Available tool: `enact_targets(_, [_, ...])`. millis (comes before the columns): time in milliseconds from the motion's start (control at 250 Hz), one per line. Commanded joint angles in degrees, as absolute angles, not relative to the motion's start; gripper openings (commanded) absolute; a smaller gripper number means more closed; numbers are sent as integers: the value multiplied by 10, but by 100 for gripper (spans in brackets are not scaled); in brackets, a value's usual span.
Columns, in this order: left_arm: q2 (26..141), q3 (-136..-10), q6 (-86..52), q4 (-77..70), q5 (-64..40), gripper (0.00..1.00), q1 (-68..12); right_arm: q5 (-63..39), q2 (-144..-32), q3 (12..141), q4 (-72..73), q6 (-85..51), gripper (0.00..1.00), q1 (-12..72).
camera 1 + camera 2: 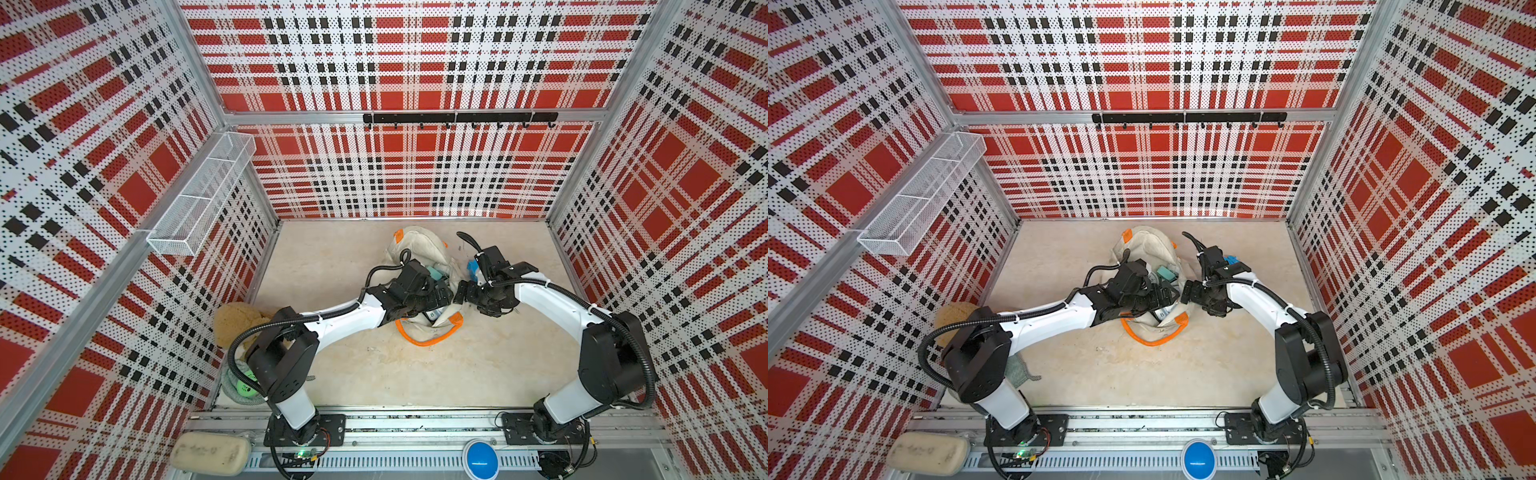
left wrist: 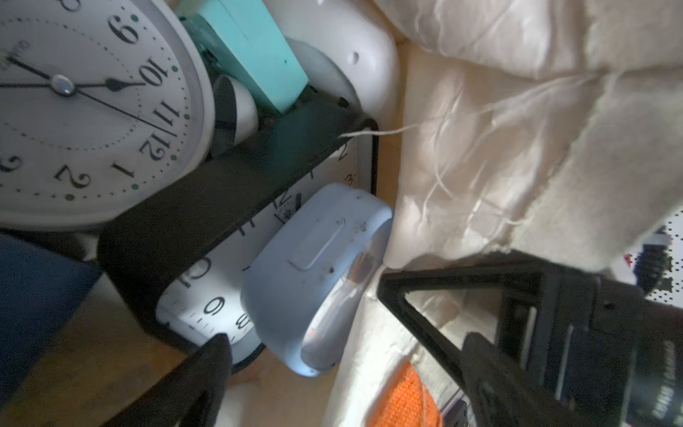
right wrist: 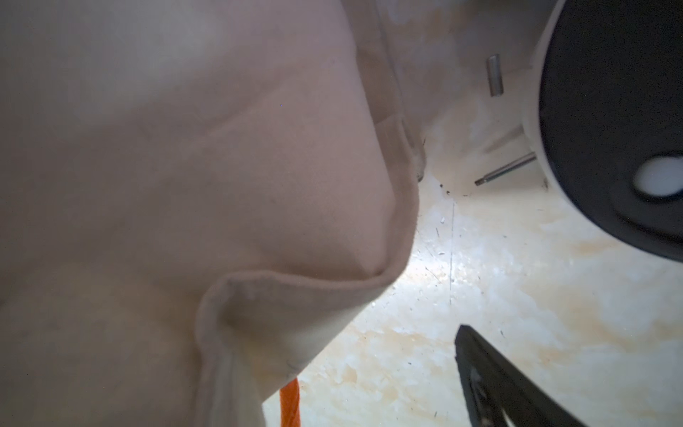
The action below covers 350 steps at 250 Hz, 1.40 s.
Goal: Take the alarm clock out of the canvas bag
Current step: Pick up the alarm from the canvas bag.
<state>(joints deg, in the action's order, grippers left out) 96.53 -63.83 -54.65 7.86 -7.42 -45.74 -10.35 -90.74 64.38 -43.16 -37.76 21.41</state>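
While the left gripper stands wide open in the canvas bag, a pale blue alarm clock lies between its fingers, a teal clock at twelve o'clock

Cream canvas bag with orange handle, red-white-black plaid walls.

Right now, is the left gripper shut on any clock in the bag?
No, the left gripper is open: its fingers stand wide apart with the pale blue clock between them.
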Motion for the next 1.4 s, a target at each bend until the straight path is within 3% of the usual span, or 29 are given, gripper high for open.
enact_targets(0, [966,-624,-562,67,-65,99,-451,-95,-933,619,-360,-406,87,204])
enact_targets(416, [957,-592,-567,33,-74,99,-424,-176,-975,583,-201,-402,36,205])
enact_targets(632, [937,-592,-549,32,-72,100,-405,-274,-990,576,-132,-344,26,205])
enact_targets(796, [906,-604,-525,59,-49,99,-396,-201,-947,601,-215,-311,42,204])
enact_targets(892, [898,-610,-517,70,-39,99,-396,-133,-926,624,-274,-321,67,203])
enact_targets(1032, [905,-616,-516,72,-40,99,-396,-153,-889,637,-247,-328,85,204])
enact_targets(1080, [907,-617,-516,71,-40,99,-396,-154,-870,639,-232,-334,100,205])
enact_targets(1256, [914,-618,-521,66,-35,99,-395,-99,-817,642,-215,-397,100,192])
enact_targets(1396, [931,-629,-529,55,-40,100,-394,-105,-854,650,-210,-489,100,168])
